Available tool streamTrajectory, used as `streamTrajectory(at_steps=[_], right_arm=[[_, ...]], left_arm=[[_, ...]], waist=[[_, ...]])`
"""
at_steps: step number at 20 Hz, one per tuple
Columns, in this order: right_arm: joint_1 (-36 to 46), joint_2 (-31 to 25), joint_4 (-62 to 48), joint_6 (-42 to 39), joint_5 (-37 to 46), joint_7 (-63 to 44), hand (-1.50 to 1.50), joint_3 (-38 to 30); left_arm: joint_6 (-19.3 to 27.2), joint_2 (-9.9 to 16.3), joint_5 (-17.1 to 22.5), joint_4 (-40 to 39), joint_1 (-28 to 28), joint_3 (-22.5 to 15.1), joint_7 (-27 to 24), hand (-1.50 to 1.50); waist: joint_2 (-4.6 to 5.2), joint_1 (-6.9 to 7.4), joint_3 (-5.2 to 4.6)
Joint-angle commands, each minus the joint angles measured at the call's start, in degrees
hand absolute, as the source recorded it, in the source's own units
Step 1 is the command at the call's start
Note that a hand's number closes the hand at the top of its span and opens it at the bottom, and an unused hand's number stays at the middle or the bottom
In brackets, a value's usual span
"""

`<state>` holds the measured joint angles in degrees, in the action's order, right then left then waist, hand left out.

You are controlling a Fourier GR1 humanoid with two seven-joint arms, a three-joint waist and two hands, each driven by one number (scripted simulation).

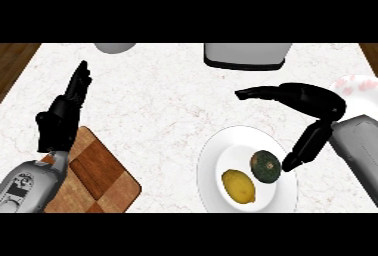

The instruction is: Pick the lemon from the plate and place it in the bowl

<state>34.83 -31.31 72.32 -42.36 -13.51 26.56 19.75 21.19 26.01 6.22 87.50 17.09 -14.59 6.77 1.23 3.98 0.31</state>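
I read the lemon [238, 186] as lying on the lower left part of the white plate [247, 145], its long axis running from upper left to lower right. A dark green round fruit [266, 166] sits just beside it on the upper right, between the lemon and my right robot hand [310, 100]. That robot hand hovers above the plate's right rim, fingers spread and bent, holding nothing (one finger tip shows close to the green fruit). The lemon therefore lies down and to the left of it. The left robot hand [63, 117] rests open near the view's left edge, above a wooden board [103, 177], well apart from the plate, so I judge the right arm nearer. On the bench [162, 100] I cannot identify the bowl with certainty.
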Motion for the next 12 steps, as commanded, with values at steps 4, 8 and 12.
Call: streamTrajectory(at_steps=[4, 8, 12], right_arm=[[8.94, -2.95, 1.14, -4.85, 15.47, 10.62, -1.50, 8.24], [10.41, -2.95, 1.32, -2.10, 21.93, 14.27, -1.50, 14.50], [10.29, -3.59, -0.26, 0.28, 26.21, 19.12, -1.50, 19.70]], left_arm=[[0.53, -0.62, -0.87, -1.25, 2.03, 0.81, 0.87, 0.00], [-0.19, -0.10, -0.48, -0.55, -2.16, 1.64, -1.60, 0.00], [-0.57, 0.36, -0.41, 1.00, -0.69, 2.30, 2.10, 0.00]], waist=[[-0.31, -1.08, -0.16], [-0.60, -1.16, -0.26], [-0.67, -1.81, -0.22]])
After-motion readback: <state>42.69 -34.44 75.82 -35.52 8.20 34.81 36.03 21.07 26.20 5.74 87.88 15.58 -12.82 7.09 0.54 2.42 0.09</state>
